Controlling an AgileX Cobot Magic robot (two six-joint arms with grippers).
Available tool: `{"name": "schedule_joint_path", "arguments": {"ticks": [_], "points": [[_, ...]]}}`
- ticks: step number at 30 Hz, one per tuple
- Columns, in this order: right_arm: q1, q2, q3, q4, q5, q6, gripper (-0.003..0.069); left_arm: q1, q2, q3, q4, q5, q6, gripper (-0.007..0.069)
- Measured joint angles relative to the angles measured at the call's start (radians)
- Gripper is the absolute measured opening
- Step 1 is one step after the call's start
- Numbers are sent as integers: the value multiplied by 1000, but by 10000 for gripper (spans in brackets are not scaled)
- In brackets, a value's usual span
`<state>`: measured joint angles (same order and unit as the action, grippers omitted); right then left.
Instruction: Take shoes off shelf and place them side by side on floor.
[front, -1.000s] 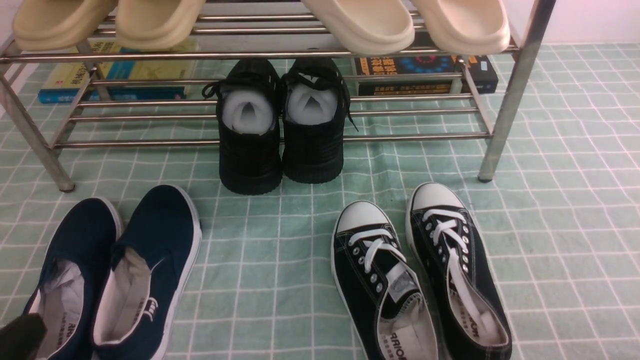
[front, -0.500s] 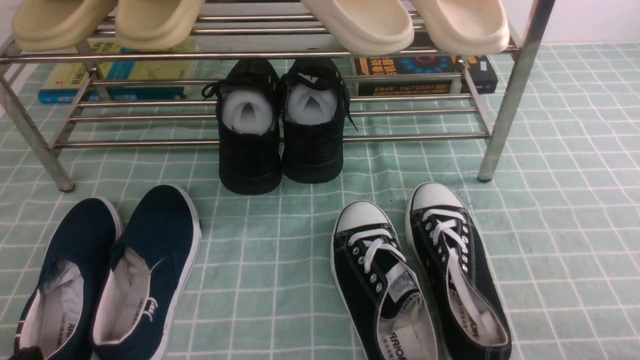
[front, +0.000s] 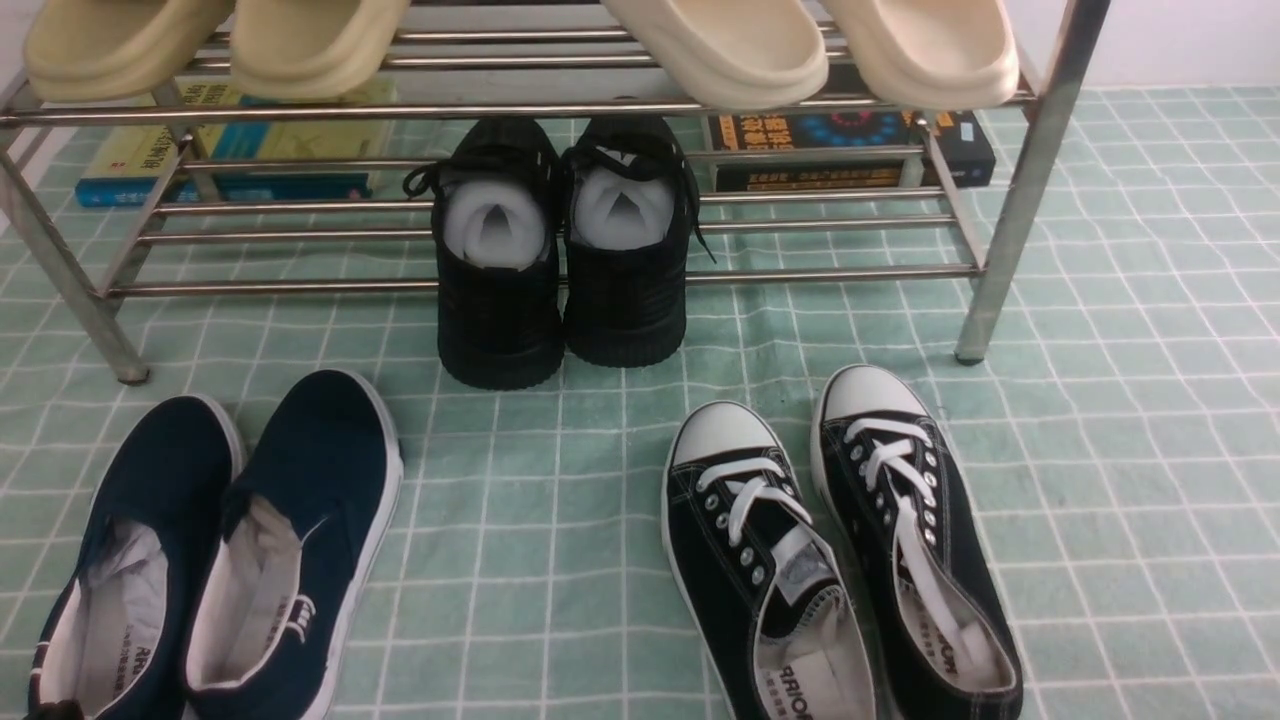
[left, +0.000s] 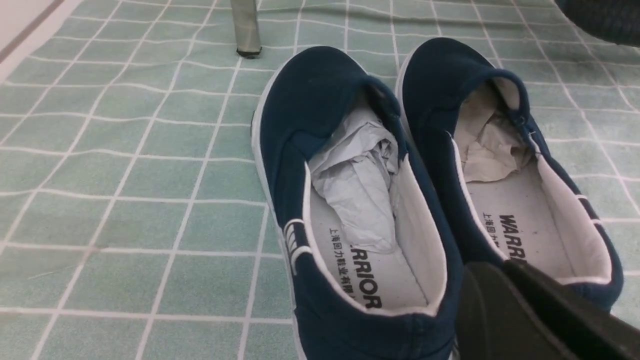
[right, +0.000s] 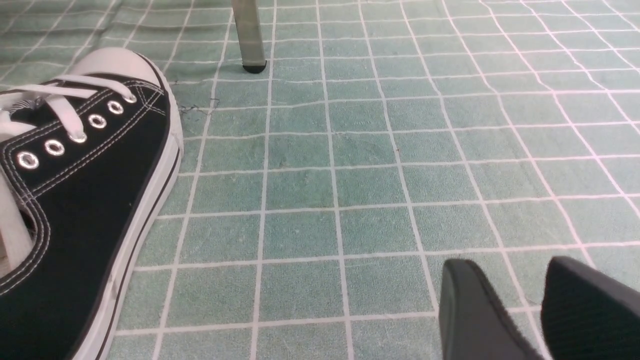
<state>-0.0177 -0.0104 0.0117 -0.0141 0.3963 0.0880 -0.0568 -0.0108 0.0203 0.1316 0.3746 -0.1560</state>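
The two navy-blue shoes (front: 150, 480) (front: 320, 450) lie side by side on the mint-green grid floor (front: 560, 560), at the front left, toes toward the shelf (front: 500, 285). Crumpled paper fills both. In the left wrist view my left gripper (left: 500, 270) hovers just behind the heel of one shoe (left: 500, 200), beside the other shoe (left: 310, 100). Its black fingers are pressed together with nothing between them. My right gripper (right: 512, 270) stands open over bare floor, holding nothing.
Black lace-up sneakers (front: 560, 290) sit on the shelf's lower tier, their heels overhanging the front rail. Black sneakers with white toe caps (front: 840, 560) lie on the floor at the front right. Beige slippers (front: 720, 50) rest on the top tier and books (front: 230, 160) lie underneath.
My left gripper's dark tip has moved down toward the shoes' heels and almost out of the front view's bottom-left corner. The shoes have stayed put.
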Motion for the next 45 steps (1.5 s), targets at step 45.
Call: {"name": "schedule_joint_path", "arguments": {"ticks": [45], "points": [[0, 0, 0, 0, 0, 0, 240, -3, 0, 0, 42, 0, 0, 92]]}}
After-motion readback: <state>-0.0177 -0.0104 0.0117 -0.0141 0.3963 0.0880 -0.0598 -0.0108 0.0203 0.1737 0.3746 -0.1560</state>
